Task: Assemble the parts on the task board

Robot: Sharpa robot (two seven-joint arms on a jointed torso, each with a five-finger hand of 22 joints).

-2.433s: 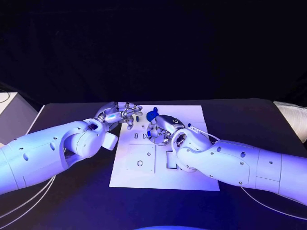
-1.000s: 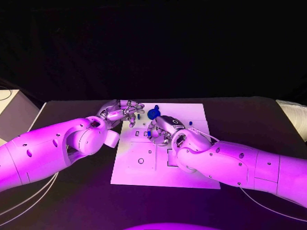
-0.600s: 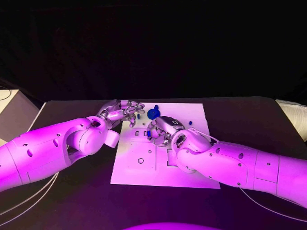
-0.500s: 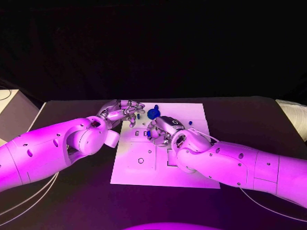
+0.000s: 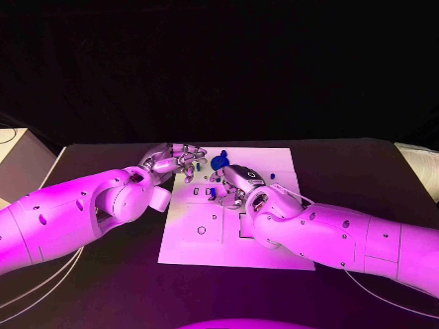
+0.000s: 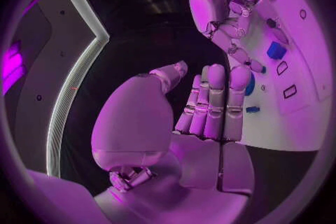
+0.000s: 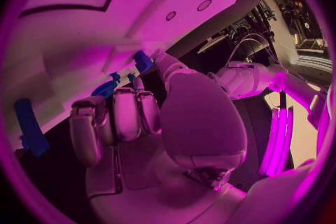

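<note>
Task board (image 5: 234, 240): flat matt plate, smooth, plastic-like. Parts (image 5: 217, 164): smooth moulded plastic, slight sheen. Hands, left (image 5: 176, 161) and right (image 5: 233, 184): metallic segmented fingers, glossy highlights. Arm shells (image 5: 62, 212): smooth glossy hard plastic. Table (image 5: 368, 171): dark, matt, low reflection.

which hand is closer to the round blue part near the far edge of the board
Left, narrowly. The left hand has its fingertips just beside the round blue part; the right hand sits slightly nearer the robot, over the task board.
</note>
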